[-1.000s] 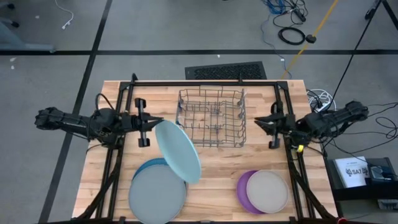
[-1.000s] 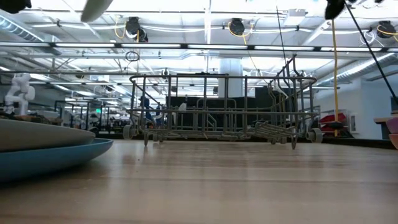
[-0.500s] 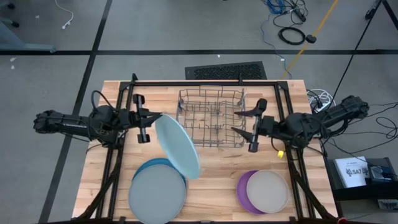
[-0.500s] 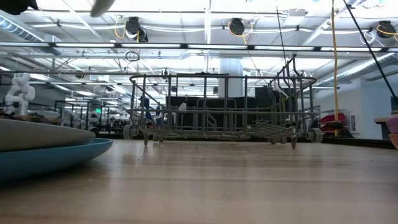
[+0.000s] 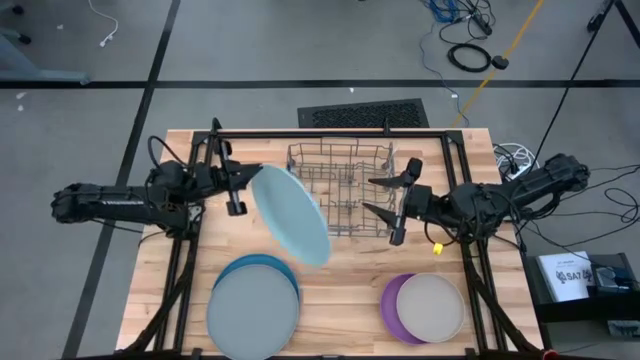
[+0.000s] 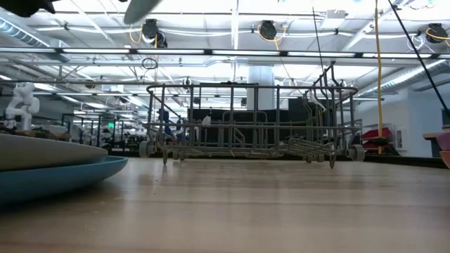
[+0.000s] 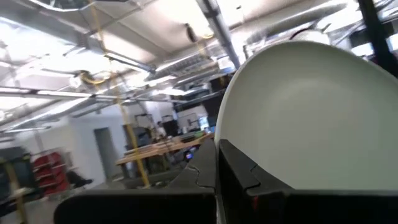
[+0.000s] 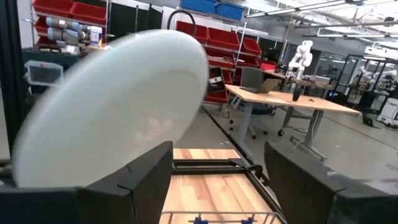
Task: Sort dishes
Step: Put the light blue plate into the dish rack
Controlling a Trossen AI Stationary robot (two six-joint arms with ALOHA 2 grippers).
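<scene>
The right gripper (image 5: 385, 207) has swung in over the wire dish rack (image 5: 340, 187) with jaws now wide and empty, ready to receive the light blue plate (image 5: 290, 213) the left gripper (image 5: 240, 186) keeps pinched by its rim.

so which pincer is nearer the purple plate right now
The right pincer. It hangs open over the dish rack's right side, just up-table from the purple plate. The left pincer is far across the table, shut on the light blue plate.
</scene>
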